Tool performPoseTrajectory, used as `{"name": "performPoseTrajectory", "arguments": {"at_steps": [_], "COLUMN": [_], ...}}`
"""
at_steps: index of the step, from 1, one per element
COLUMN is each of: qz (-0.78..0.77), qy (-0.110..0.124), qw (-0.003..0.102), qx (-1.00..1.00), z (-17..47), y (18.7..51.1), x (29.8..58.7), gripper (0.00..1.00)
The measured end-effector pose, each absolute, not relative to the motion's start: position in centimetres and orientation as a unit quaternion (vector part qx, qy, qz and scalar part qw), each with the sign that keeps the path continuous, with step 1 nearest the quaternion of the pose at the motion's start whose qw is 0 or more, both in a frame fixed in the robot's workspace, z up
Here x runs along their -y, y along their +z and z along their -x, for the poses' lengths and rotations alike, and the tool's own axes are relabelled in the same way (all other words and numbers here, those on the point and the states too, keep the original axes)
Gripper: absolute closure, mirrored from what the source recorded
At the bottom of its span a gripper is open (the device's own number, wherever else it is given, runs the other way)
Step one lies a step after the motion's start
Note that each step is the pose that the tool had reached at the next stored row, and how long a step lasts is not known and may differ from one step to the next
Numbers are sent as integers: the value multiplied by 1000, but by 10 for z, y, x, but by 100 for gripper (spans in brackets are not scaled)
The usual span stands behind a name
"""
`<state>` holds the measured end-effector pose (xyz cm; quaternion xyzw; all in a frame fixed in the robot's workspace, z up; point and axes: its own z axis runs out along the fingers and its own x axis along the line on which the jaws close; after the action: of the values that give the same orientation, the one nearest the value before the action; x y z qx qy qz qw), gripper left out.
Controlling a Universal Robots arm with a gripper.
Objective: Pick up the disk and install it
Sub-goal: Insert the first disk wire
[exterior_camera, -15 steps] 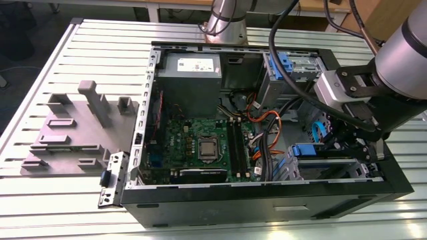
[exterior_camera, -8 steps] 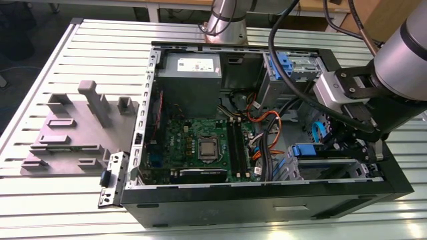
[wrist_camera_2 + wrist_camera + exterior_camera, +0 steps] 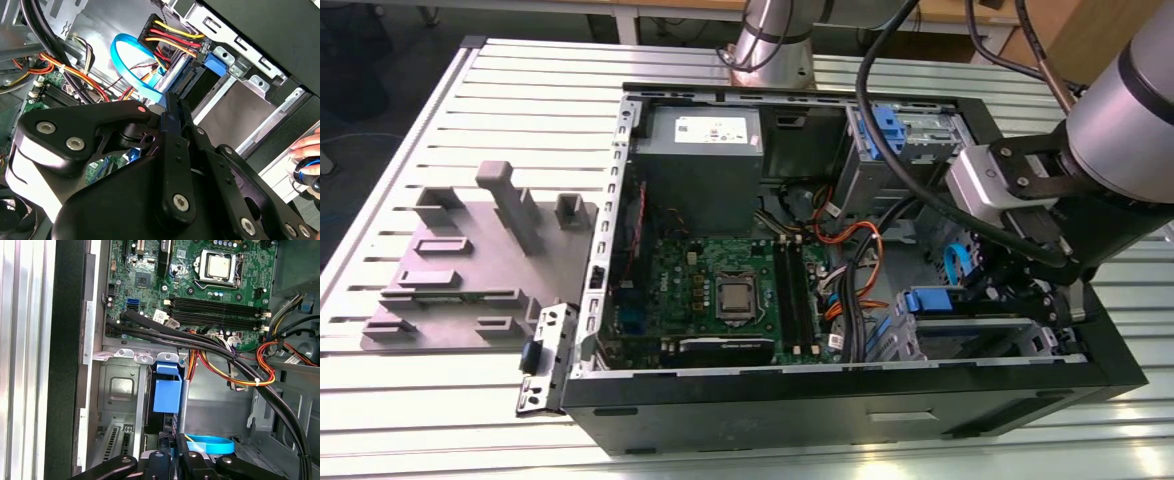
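Reaching into the open computer case [image 3: 854, 395] at the exterior view's lower right, the gripper [image 3: 172, 112] is sitting clenched beside the drive cage [image 3: 120, 390], where the disk [image 3: 166, 390] is standing upright.

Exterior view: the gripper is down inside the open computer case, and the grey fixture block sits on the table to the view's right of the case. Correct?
No. The exterior view shows the grey fixture block on the table to the left of the computer case, not the right. The gripper is inside the case.
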<state>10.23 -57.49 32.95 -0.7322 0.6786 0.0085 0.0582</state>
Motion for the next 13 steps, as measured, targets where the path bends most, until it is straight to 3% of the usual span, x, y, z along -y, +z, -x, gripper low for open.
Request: {"name": "performPoseTrajectory", "arguments": {"at_steps": [13], "qz": [732], "qy": [8], "qw": [58], "qx": [-679], "z": [-102], "y": [327], "x": [575], "gripper": [84]}}
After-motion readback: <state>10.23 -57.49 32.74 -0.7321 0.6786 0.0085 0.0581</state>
